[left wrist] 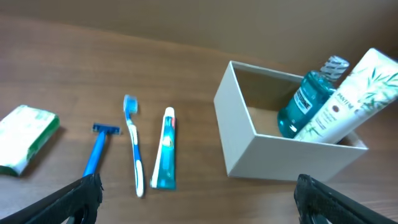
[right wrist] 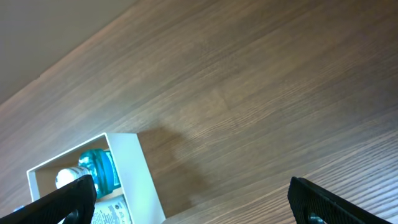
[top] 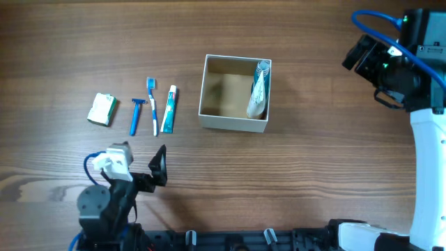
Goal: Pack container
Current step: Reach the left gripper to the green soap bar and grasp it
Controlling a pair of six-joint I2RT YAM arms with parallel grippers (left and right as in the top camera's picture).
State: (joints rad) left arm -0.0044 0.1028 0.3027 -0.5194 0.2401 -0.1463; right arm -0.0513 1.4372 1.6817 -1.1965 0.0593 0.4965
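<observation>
The container (top: 232,123) is a white cardboard box with a tan inside, at the table's middle. It holds a teal mouthwash bottle (left wrist: 303,102) and a white tube (left wrist: 348,99) leaning at its right side. Left of the container lie a toothpaste tube (top: 168,109), a toothbrush (top: 152,104), a blue razor (top: 134,115) and a green-white soap bar (top: 102,109). My left gripper (top: 159,167) is open and empty near the front edge, below the toothpaste. My right gripper (top: 362,52) is open and empty, raised at the far right. The container also shows in the right wrist view (right wrist: 146,180).
The right arm's white forearm stretches along the right edge. The left arm's wrist is at the front left. Bare wooden table lies between the container and the right arm.
</observation>
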